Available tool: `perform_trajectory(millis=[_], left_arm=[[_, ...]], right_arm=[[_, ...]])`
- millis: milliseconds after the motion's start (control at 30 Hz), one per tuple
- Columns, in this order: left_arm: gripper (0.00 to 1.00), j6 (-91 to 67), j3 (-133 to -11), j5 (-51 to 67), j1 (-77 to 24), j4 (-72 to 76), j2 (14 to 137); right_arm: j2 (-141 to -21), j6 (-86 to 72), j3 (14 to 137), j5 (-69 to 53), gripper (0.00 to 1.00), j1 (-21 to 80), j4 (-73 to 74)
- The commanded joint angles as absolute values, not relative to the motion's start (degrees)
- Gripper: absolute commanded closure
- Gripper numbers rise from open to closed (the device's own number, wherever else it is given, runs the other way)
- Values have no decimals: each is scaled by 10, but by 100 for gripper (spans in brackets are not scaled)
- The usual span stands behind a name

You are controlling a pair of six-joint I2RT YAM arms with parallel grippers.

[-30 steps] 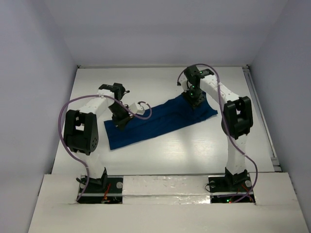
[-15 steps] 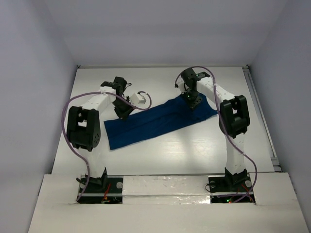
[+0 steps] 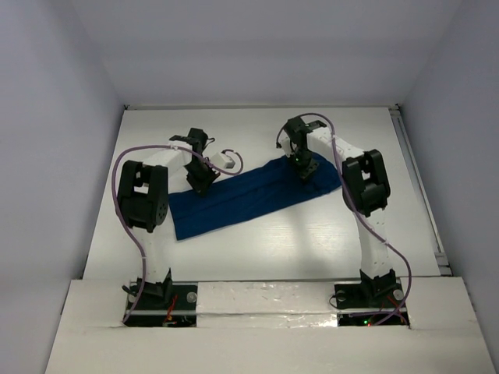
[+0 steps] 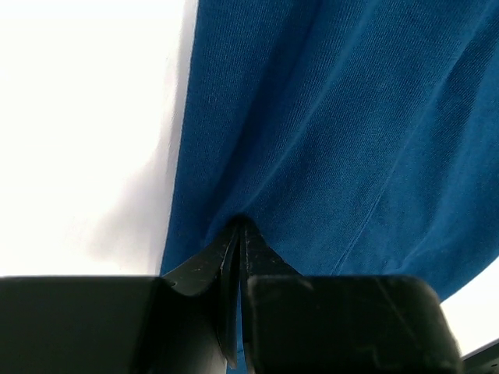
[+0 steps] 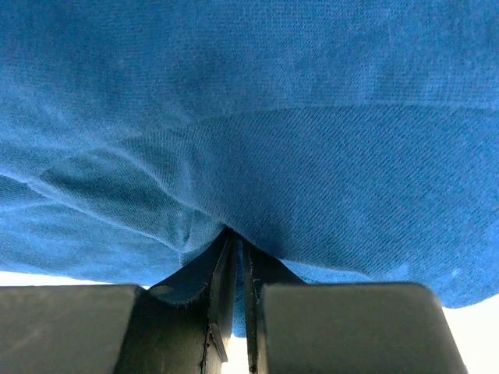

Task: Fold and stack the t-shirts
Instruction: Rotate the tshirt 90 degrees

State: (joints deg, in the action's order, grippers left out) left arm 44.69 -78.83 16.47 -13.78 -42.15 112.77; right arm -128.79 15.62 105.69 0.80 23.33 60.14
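The navy blue t-shirt (image 3: pixel 249 199) lies folded into a long strip across the middle of the white table (image 3: pixel 257 249), running from lower left to upper right. No print shows. My left gripper (image 3: pixel 201 181) is shut on the strip's far left edge; in the left wrist view the cloth (image 4: pixel 335 117) is pinched between the closed fingers (image 4: pixel 204 261). My right gripper (image 3: pixel 306 168) is shut on the far right edge; in the right wrist view the cloth (image 5: pixel 257 117) bunches at the closed fingers (image 5: pixel 273 269).
White walls enclose the table on the left, back and right. A metal rail (image 3: pixel 417 179) runs along the right edge. Purple cables (image 3: pixel 117 175) loop off both arms. The arm bases (image 3: pixel 156 292) stand at the near edge.
Both grippers have moved down onto the shirt and slightly inward. The strip has shifted slightly and its right end has narrowed.
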Motion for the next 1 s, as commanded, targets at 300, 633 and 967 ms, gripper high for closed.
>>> perform_trajectory(millis=[300,633,967], left_arm=[[100,510,-658,142,-139,-445,1131],[99,634,-676,275,-165,-589,1125],[92,690,-728,371,-330,-653,1155]], right_arm=[[-1398,162,1246,34,87,239,681],[-1459,166,1389,12,83,239,672],[-1410,170,1373,-16,74,239,600]])
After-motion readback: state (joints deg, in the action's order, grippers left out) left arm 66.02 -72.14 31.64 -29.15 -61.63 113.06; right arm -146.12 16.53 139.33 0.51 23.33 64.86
